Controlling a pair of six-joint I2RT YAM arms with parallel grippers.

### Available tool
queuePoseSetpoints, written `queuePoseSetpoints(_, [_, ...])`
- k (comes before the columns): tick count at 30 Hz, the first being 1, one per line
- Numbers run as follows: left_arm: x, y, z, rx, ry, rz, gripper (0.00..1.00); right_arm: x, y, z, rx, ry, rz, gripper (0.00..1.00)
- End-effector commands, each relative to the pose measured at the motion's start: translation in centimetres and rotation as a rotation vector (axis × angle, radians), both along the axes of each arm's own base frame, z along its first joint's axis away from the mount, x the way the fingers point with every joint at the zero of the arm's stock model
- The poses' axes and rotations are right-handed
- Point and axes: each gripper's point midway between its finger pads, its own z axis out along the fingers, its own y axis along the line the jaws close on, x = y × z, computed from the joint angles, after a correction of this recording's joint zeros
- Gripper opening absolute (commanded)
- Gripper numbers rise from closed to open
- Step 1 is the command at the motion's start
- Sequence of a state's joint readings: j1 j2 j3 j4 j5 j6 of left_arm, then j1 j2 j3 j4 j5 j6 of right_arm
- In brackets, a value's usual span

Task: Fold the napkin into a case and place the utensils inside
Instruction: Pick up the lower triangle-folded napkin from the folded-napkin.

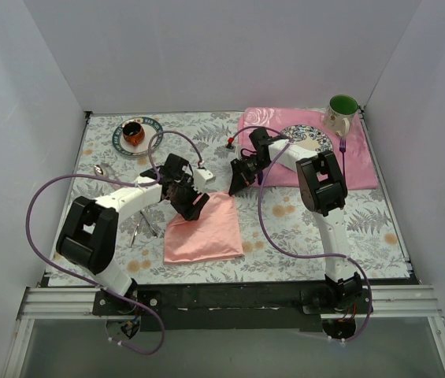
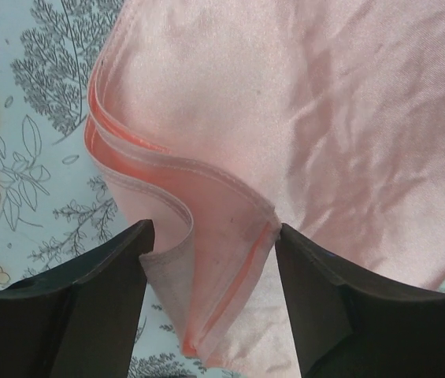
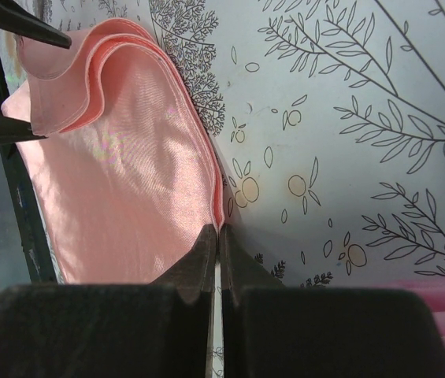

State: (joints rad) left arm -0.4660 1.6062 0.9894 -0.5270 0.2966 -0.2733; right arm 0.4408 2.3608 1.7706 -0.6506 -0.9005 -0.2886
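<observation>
**Folding partly done, utensils not yet in**

The napkin (image 1: 203, 230) lies on the desk (image 1: 301, 236) as a layered, folded rectangle, not yet a narrow case. The left gripper (image 2: 210, 236) straddles its far-left corner, fingers apart around the stacked hems. The right gripper (image 3: 220, 233) has its fingers together at the far-right edge; whether they pinch cloth is unclear. The utensils (image 1: 144, 228) lie just left, outside it. Farther off, a green mug (image 1: 342, 110) and a brown cup (image 1: 133, 132) show no visible contents.

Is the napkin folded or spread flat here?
Folded. The napkin shows several stacked hemmed edges at its corner in both wrist views.
</observation>
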Motion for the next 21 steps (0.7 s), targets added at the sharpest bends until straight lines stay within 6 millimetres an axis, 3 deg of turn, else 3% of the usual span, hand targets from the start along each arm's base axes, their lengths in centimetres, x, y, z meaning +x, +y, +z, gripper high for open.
queuePoseSetpoints(1, [0.8,0.1,2.9,-0.121,0.056,0.040,0.62,-0.4,-0.3,-0.1,-0.042,-0.030,0.018,0.02])
queuePoseSetpoints(7, [2.3,1.8,4.0,-0.213,0.120,0.090,0.60,-0.3,-0.3,0.0,-0.048,-0.042,0.018,0.07])
queuePoseSetpoints(17, [4.1,4.1,2.0,-0.225,0.168,0.155,0.49,-0.2,-0.7,0.6,-0.069,-0.065,0.030,0.30])
queuePoseSetpoints(21, [4.7,4.7,2.2,-0.260,0.194,0.164,0.55,-0.2,-0.6,0.6,-0.065,-0.061,0.035,0.31])
